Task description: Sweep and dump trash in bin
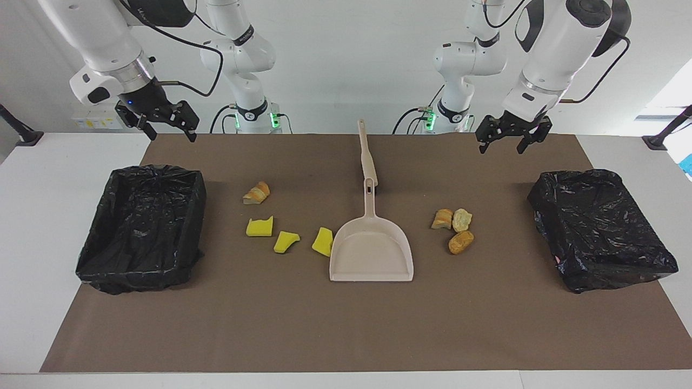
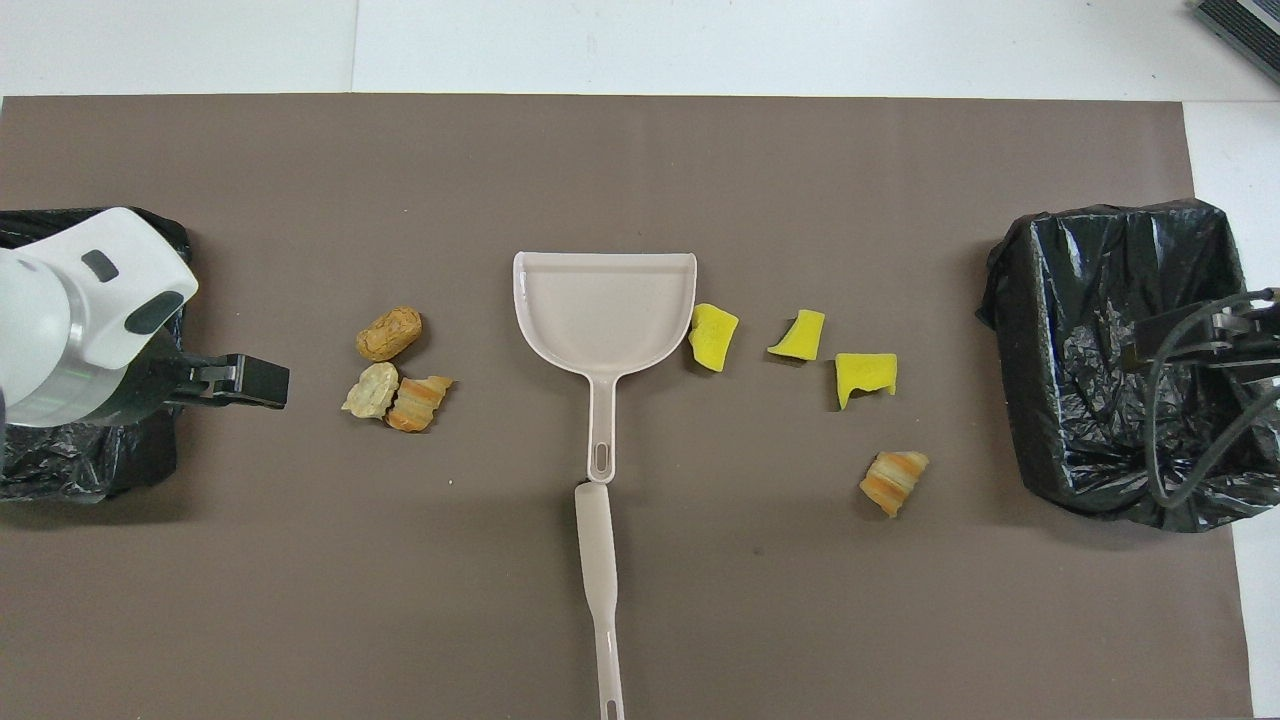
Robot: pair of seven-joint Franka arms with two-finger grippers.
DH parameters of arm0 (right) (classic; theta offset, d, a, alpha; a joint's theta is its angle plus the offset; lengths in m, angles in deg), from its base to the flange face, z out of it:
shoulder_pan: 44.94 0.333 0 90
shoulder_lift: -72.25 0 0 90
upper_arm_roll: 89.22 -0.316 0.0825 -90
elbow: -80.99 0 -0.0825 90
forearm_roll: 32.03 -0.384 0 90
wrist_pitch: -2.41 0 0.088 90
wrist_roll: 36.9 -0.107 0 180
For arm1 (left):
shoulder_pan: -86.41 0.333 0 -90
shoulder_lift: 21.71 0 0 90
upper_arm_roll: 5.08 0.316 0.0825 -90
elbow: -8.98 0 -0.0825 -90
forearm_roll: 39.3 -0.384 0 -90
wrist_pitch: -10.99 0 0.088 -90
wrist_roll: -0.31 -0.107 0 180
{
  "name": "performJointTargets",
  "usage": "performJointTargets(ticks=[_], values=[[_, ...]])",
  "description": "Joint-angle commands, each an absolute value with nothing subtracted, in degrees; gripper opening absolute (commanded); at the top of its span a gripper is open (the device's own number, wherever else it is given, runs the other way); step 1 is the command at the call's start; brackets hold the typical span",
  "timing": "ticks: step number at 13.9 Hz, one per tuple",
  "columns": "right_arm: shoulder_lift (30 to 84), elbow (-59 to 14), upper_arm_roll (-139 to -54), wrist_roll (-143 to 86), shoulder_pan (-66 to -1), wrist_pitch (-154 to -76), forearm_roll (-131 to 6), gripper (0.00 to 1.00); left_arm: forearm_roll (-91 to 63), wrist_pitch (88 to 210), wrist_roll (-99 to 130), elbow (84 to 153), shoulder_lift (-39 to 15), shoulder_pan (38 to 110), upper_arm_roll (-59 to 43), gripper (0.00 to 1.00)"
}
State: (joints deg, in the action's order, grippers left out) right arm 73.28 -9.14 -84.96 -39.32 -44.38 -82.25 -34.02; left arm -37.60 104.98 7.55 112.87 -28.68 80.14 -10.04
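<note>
Both pincers, left (image 1: 507, 139) and right (image 1: 162, 123), hang released above the mat (image 1: 346, 324)

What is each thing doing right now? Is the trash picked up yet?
dustpan: flat on the mat, empty, nobody holding it
brush: lying at the dustpan's handle, untouched
yellow sponge pieces: three, loose on the mat
bread chunks: four, loose on the mat
bins: two, black-lined, no trash seen inside
left hand: open, empty, in the air
right hand: open, empty, in the air
</note>
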Motion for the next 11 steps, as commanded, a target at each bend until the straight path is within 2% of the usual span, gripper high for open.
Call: performJointTargets(ticks=[1,3,7,11], values=[[74.71,-10.85,-85.00,-37.78,-44.68,-82.85,-34.84,1.00,-37.11,103.54,7.70,114.45,-30.59,79.82,-9.29,1.00],[74.71,-10.85,-85.00,-37.78,-44.59,-82.85,-34.84,1.00,-35.97,103.97,7.87,114.89,-30.15,79.04,-9.29,1.00],[74.71,-10.94,-85.00,-37.78,-44.59,-82.85,-34.75,1.00,-35.53,103.98,13.29,115.77,-30.67,72.72,-9.29,1.00],[74.80,-10.94,-85.00,-37.78,-44.59,-82.85,-34.75,1.00,-35.44,108.53,22.53,126.30,-35.68,63.84,-9.47,1.00]])
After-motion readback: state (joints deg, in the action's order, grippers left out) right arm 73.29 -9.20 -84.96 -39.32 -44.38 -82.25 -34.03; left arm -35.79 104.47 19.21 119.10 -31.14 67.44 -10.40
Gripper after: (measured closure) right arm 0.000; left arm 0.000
